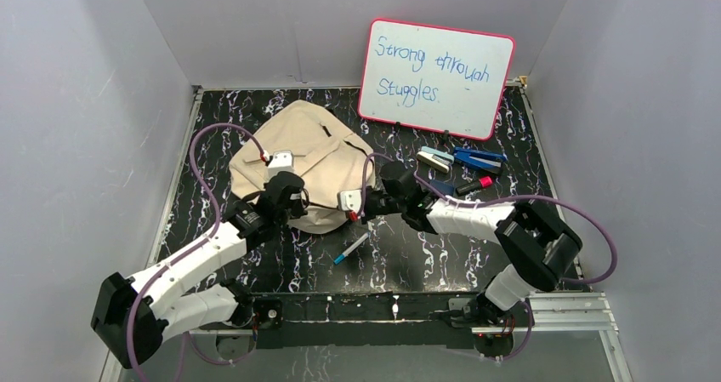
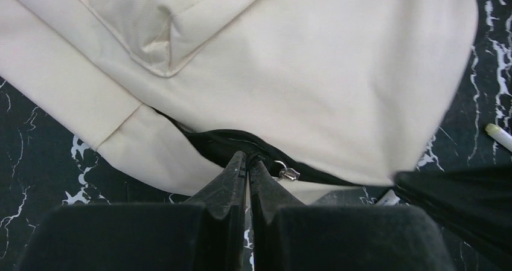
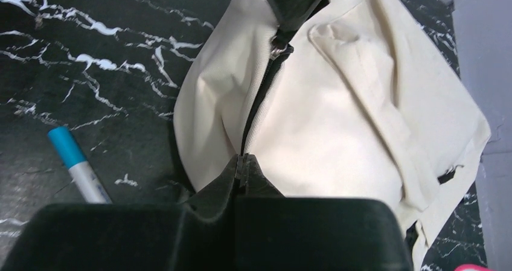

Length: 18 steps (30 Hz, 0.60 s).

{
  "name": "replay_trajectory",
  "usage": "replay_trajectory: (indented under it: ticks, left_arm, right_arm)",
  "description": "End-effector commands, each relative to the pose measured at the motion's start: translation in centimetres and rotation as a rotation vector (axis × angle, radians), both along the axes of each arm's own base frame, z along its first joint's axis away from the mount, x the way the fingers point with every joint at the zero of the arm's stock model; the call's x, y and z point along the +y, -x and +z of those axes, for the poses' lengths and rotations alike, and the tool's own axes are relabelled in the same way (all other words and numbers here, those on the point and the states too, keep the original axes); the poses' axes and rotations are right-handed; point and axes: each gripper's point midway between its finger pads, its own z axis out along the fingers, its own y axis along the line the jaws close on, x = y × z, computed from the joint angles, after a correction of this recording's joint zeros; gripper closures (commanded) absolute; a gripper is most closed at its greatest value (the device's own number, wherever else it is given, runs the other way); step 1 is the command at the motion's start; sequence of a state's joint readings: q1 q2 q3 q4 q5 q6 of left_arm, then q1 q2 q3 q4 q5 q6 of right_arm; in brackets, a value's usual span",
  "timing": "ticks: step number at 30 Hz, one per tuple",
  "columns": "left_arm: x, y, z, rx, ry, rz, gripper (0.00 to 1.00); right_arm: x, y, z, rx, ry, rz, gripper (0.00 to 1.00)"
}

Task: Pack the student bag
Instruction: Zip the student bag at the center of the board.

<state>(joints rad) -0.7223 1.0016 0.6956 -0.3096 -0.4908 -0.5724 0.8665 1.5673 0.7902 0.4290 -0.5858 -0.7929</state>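
Cream canvas student bag [image 1: 306, 139] lay slumped and soft on the black marbled table [image 1: 425, 254], left of centre, its flap pocket creased and a dark zipper [image 3: 259, 96] running along the near edge. Left gripper [image 2: 247, 162] was clamped tight on that zipper edge, with a silver pull [image 2: 290, 174] just beside its tips. Right gripper [image 3: 241, 161] was likewise pinched closed on the same zipper seam, farther along.

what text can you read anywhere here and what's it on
"Strong through" - whiteboard, top line, blue handwriting
"Stuggles" - same whiteboard, second line
student bag, blue-capped marker: no text visible
small stationery below the whiteboard: too small to read any print
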Motion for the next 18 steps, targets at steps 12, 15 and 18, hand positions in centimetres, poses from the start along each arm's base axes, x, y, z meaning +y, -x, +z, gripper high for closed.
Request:
replay_trajectory:
  ticks: [12,15,18]
  left_arm:
    - [2.5,-1.5,2.2,-0.057,-0.004,0.039,1.00]
    - [2.8,-1.3,2.3,-0.060,-0.003,0.048,1.00]
    - [2.5,-1.2,2.6,-0.068,0.016,0.032,1.00]
  right_arm:
    - [-1.3,1.3,3.1,-0.017,-0.050,-0.019,0.80]
    - [-0.9,1.1,4.2,-0.035,-0.071,-0.010,0.59]
    - [-0.3,0.8,5.2,-0.056,-0.104,0.001,0.44]
